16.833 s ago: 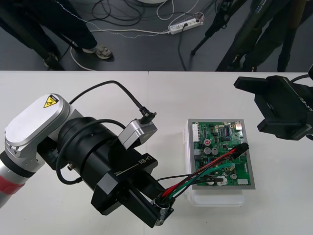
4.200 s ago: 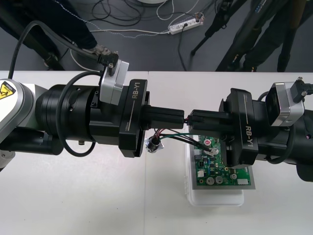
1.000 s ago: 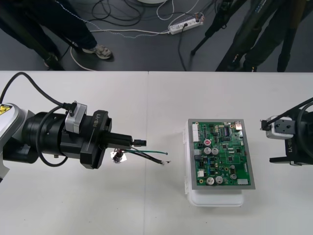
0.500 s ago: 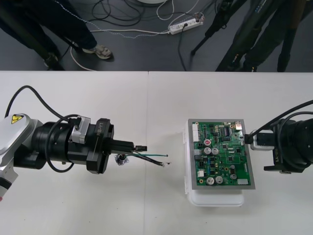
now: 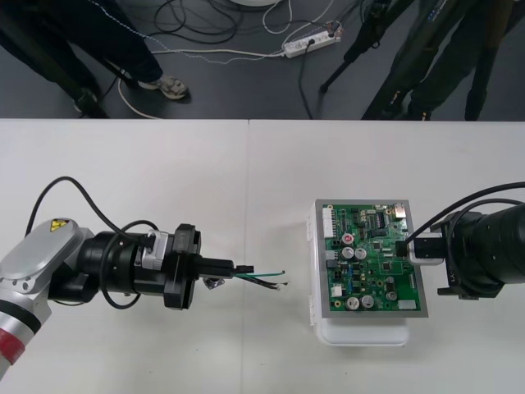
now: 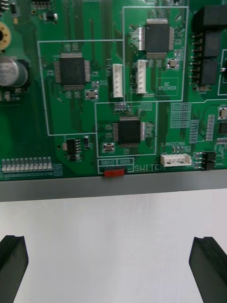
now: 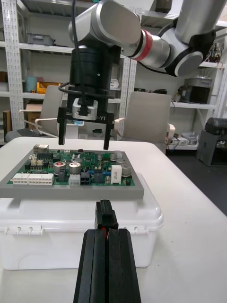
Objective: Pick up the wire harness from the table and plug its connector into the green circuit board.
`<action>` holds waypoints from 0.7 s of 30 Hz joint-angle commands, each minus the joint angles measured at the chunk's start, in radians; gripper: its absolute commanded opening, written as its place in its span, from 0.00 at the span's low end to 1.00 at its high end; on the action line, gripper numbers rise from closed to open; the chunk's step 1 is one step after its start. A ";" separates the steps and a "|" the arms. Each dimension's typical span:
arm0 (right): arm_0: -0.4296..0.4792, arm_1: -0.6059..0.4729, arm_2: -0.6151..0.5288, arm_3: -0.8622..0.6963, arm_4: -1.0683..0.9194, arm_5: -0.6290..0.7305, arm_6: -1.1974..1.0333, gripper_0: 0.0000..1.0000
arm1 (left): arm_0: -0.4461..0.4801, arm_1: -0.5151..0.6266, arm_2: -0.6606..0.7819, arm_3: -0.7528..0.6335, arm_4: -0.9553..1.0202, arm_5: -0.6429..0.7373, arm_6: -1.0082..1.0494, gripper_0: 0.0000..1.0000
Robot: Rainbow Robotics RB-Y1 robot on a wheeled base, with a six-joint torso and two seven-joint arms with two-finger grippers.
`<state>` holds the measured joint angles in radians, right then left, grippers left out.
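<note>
While left fingers [image 7: 94,265] clench the harness plug [image 7: 106,218], right fingers [image 6: 12,265] gape beside the board [image 6: 28,132] marked "LAN2CAN" and "SWITCH".

harness socket [image 5: 215,284] mostly hidden beneath left gripper [image 5: 232,267] (a glint only), circuit board [image 6: 28,118] cropped by edges

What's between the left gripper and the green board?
In the front view, the wire harness pokes out of the left gripper toward the green circuit board; past its wires lies bare table.
</note>
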<state>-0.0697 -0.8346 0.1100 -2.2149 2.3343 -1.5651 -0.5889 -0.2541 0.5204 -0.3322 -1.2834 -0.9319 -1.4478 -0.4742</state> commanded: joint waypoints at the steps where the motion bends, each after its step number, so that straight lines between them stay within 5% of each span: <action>1: -0.041 -0.011 0.031 -0.029 0.040 -0.006 -0.039 1.00 | -0.042 -0.054 -0.044 0.075 -0.002 -0.059 -0.058 0.00; 21: -0.075 0.034 0.143 -0.029 0.172 -0.006 -0.075 1.00 | -0.140 -0.126 -0.090 0.236 -0.004 -0.054 -0.121 0.00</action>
<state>-0.1167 -0.8119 0.2209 -2.2149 2.4863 -1.5652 -0.6065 -0.3347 0.4219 -0.3937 -1.0652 -0.9320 -1.4484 -0.5171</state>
